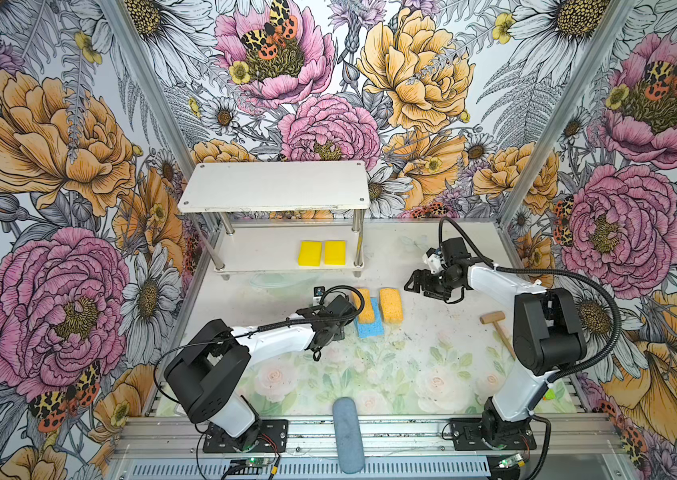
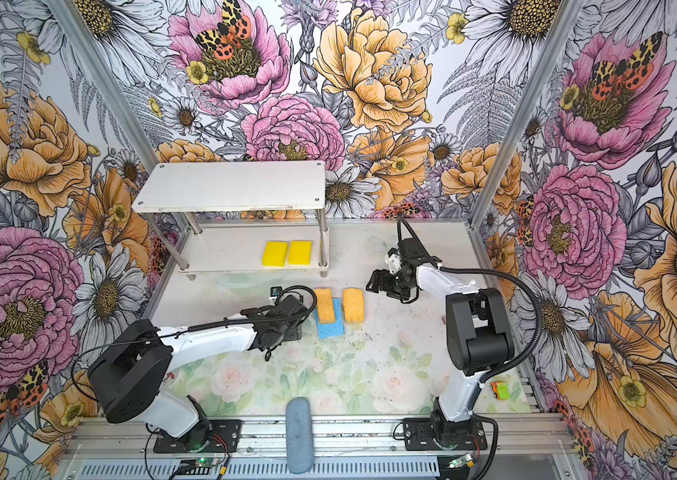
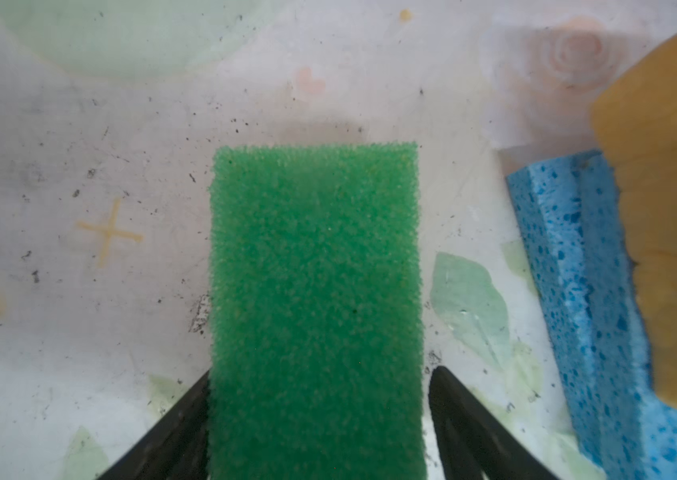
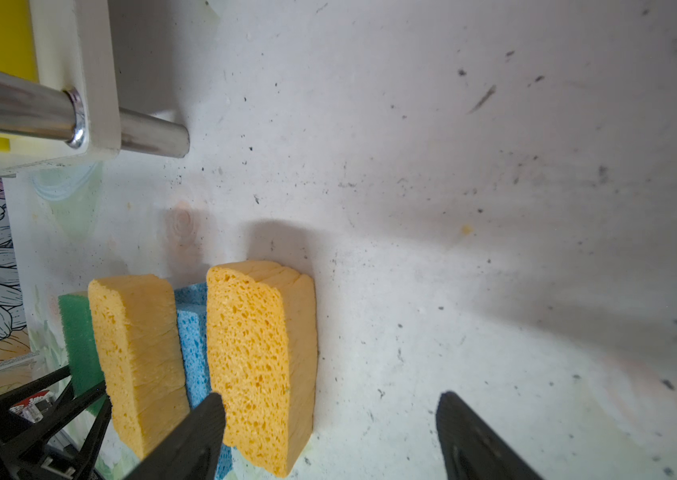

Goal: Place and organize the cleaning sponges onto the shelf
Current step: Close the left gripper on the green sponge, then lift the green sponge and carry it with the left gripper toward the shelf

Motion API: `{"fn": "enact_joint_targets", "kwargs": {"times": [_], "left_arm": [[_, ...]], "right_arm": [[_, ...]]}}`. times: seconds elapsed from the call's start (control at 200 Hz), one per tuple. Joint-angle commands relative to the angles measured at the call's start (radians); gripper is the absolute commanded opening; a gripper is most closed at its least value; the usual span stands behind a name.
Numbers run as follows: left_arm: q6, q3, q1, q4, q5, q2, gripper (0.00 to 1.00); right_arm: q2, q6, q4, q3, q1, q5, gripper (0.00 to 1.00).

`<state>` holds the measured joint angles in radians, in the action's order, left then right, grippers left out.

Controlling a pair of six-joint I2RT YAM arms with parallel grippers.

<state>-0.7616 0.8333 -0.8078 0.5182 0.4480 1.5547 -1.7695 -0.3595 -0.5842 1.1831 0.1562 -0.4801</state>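
Straddling the green-topped sponge (image 3: pixel 314 257), the left end effector (image 3: pixel 318 372) has its jaws apart across the sponge's short width. One finger lies against one long side and the other stands just clear of the opposite side, so no clamp is yet made. The sponge lies flat on the table (image 1: pixel 432 340) in front of the shelf (image 1: pixel 245 253), hidden under the left arm in both top views. Its long axis runs straight out along the end effector's line of reach. Also in front of the shelf, a pale orange sponge (image 3: pixel 669 187) rests on a blue sponge (image 3: pixel 569 291), and a second pale orange sponge (image 1: pixel 390 305) lies just beside them. Two yellow sponges (image 1: pixel 310 253) sit side by side at the right end of the shelf's lower board. The right end effector (image 4: pixel 332 399) hovers empty, jaws apart, off the shelf's right front corner. The left arm is clearly the nearer one; the next move probably calls for clamping the long sides before lifting toward the shelf.
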Motion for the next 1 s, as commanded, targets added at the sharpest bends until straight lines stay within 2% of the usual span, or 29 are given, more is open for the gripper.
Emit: {"fn": "enact_joint_targets", "kwargs": {"times": [0.0, 0.265, 0.686, 0.996], "left_arm": [[-0.02, -0.004, -0.01, -0.024, -0.011, 0.008, 0.76], [-0.033, -0.007, -0.015, -0.022, -0.009, 0.012, 0.75], [-0.029, -0.012, -0.016, -0.021, 0.007, -0.028, 0.63], [0.047, 0.018, 0.015, 0.048, 0.056, -0.126, 0.63]], "right_arm": [[-0.014, -0.012, 0.02, 0.033, 0.008, 0.002, 0.82], [-0.016, -0.013, 0.02, 0.035, 0.007, 0.001, 0.82], [-0.016, -0.016, 0.02, 0.035, 0.009, 0.005, 0.82], [-0.018, -0.015, 0.02, 0.039, 0.008, 0.001, 0.82]]}}
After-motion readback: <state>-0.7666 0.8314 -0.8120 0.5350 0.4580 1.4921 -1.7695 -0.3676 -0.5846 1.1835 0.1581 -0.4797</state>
